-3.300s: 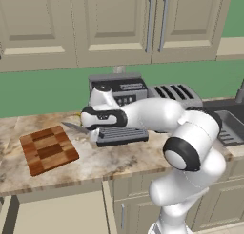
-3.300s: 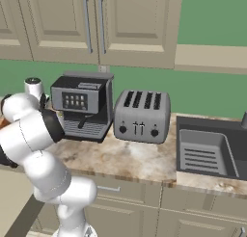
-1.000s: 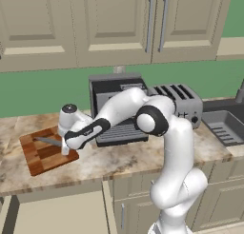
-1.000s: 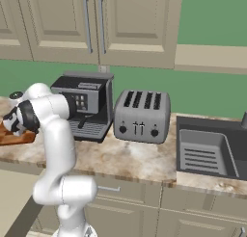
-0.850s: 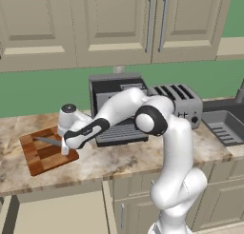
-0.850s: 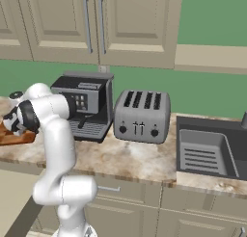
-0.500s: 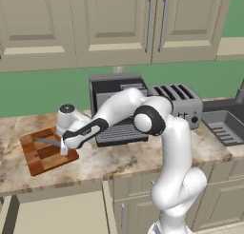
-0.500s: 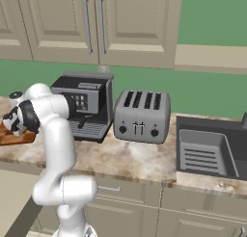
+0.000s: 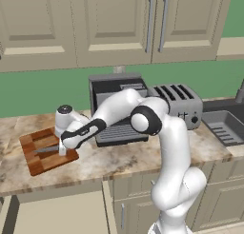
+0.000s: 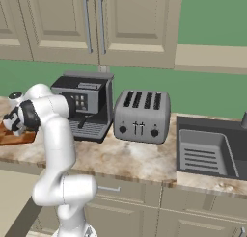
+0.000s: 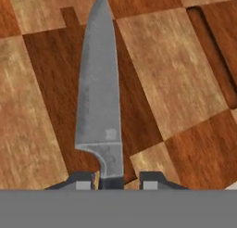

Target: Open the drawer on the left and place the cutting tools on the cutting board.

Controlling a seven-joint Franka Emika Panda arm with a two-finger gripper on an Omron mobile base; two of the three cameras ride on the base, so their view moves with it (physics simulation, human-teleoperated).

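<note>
Looking along the gripper, the hand view shows its two dark fingertips narrowly set on either side of a knife handle, open and not gripping it; the grey, tapered blade lies flat over the cutting board, blocky wood in pale and reddish-brown grain; from the left base view, the board sits on mottled stone counter, the knife small; beyond stand coffee machine and toaster.

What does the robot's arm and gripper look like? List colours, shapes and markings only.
The arm is made of glossy white rounded segments with dark grey to black joint rings, rising from a bulbous white base. The gripper has a white body with a black band; in the hand view its fingertips are small, dark and blocky. No cables are visible; the black band has small white markings.
</note>
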